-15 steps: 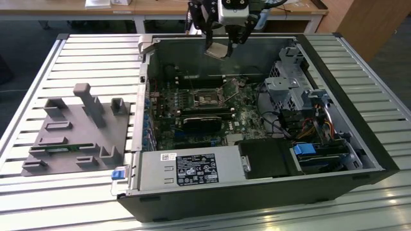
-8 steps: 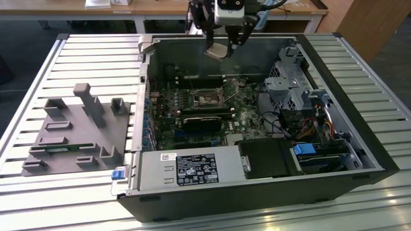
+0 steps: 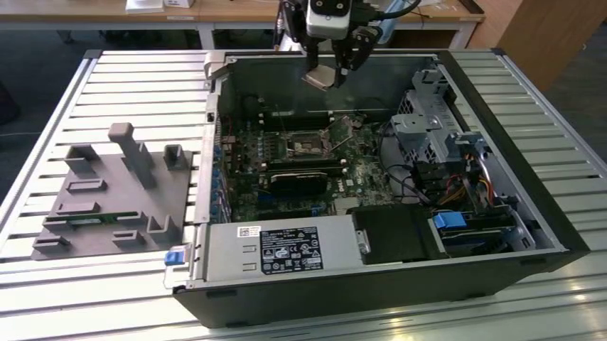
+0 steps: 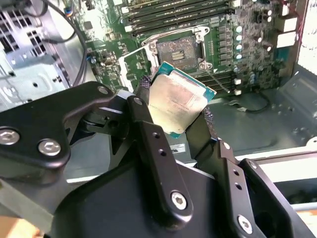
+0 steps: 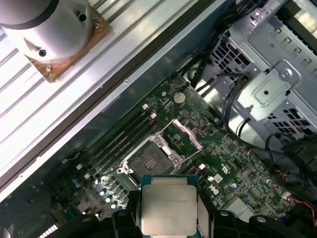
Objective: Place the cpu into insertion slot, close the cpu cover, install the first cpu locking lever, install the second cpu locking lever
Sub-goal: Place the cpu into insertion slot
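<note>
Count on inspection: one gripper, one cpu, one slot, one cover, one motherboard, one case. One grey fixture lies by the table edge at the exterior view's left.

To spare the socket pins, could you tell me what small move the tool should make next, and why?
Probably lower it toward the insertion slot: the tool holds the cpu above the motherboard, the slot is empty and the cpu cover stands open.
</note>
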